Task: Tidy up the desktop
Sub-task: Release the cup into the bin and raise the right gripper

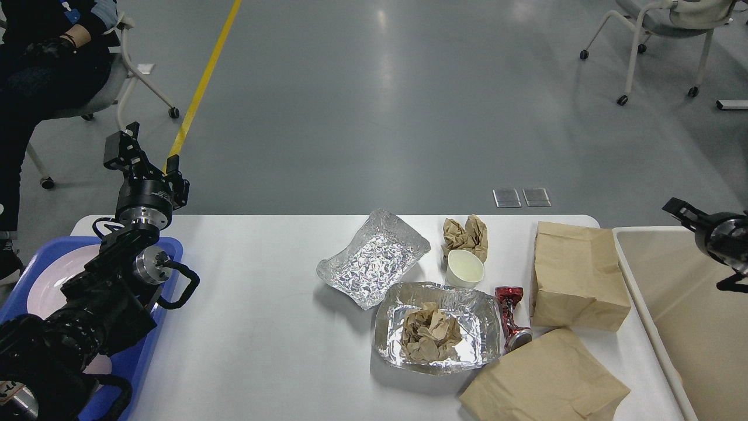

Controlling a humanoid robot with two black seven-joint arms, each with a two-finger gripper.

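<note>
The white desktop [263, 327] carries an empty crumpled foil tray [374, 257] and a second foil tray [470, 304] with crumpled brown paper [431, 334] inside. Behind them lie another wad of brown paper [466, 235] and a white paper cup [465, 268]. A crushed red can [511, 318] lies beside two brown paper bags [575, 275] [543, 380]. My left gripper [121, 147] is raised above the table's far left corner, seen from behind. My right gripper [679, 210] hovers over the bin at the right edge, with its fingers and round silver wrist showing.
A beige bin [701, 327] stands off the table's right end. A blue tray [134, 356] with a pale plate [52, 275] sits under my left arm. A seated person [41, 64] and wheeled chairs [666, 35] are on the floor beyond.
</note>
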